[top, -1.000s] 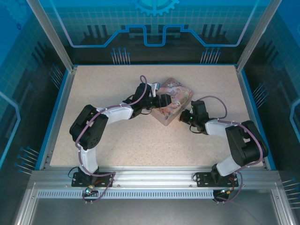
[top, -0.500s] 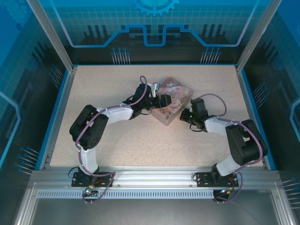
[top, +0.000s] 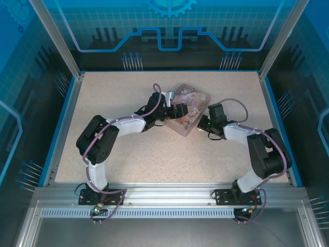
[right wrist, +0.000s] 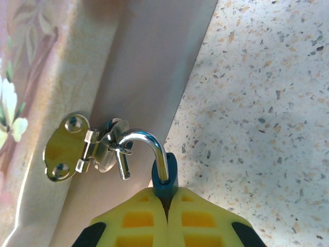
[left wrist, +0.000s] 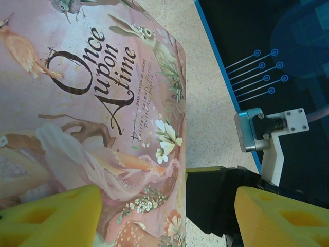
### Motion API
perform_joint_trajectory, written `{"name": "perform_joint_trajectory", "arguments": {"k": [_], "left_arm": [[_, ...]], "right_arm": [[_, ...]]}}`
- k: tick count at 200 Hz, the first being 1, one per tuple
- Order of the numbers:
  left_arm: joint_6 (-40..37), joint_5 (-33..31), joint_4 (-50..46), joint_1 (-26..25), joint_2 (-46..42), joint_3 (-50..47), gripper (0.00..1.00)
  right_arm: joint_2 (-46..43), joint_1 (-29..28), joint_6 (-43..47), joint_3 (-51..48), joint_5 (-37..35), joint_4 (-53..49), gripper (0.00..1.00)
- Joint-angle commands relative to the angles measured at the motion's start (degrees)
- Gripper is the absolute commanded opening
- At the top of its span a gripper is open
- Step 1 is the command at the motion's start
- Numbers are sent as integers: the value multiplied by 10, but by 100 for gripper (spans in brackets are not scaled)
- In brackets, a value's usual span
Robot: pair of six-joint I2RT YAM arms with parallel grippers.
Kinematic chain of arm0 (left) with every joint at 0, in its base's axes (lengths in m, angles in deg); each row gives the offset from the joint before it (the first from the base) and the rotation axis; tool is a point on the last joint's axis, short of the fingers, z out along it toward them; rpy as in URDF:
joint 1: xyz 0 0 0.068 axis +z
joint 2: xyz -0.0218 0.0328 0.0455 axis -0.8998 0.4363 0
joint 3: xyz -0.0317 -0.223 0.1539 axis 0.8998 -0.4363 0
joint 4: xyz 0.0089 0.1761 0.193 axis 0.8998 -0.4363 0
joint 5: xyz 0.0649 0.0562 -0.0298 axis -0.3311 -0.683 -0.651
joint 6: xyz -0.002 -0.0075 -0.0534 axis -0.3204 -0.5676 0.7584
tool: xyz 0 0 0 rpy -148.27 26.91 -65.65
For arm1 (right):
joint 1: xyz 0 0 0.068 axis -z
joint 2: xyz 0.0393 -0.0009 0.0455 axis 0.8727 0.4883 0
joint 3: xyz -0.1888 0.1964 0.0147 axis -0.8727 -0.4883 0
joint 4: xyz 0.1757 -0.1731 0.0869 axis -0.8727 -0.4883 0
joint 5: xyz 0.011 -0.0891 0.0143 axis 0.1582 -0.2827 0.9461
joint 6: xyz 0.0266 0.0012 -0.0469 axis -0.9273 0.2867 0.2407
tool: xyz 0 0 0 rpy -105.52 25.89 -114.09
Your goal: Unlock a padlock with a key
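Observation:
The padlock (right wrist: 165, 174) is a small bluish body with a silver shackle (right wrist: 149, 141). The shackle is hooked through the gold hasp (right wrist: 67, 149) on the side of the pink illustrated tin (top: 194, 101). My right gripper (right wrist: 165, 198) is shut on the padlock body, right against the tin's near side (top: 202, 123). My left gripper (top: 176, 111) is over the tin's left end, open. Its yellow fingers (left wrist: 51, 218) stand wide apart, with the tin lid (left wrist: 103, 103) and the black right gripper between them. The key is hidden or out of view.
The tin lies at an angle on the speckled table (top: 128, 149), slightly right of centre. Blue raised edges (top: 67, 118) border the table. Both arms converge on the tin, the right forearm (top: 239, 135) lying low beside it.
My right gripper and forearm have shifted slightly away from the near edge, closer against the tin. The left arm has not moved, but the tin has turned slightly.

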Motion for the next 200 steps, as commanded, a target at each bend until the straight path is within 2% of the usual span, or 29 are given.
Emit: {"name": "perform_joint_trajectory", "arguments": {"k": [1,30,94,125,167,200], "left_arm": [[-6,-23,-88,7,11,-34,71],[-5,-23,-87,6,12,-36,71],[-6,-28,-88,6,7,-55,71],[-14,-43,-105,11,-11,-64,71],[-14,-44,-105,43,-53,-97,71],[-27,-30,-116,46,-80,-68,71]], "right_arm": [[7,25,-7,24,-60,-10,2],[7,25,2,23,-56,0,3],[1,36,32,6,16,15,2],[-17,18,34,-20,44,4,1],[-54,-16,29,-57,69,-16,1],[-75,-25,24,-81,72,-18,1]]}}
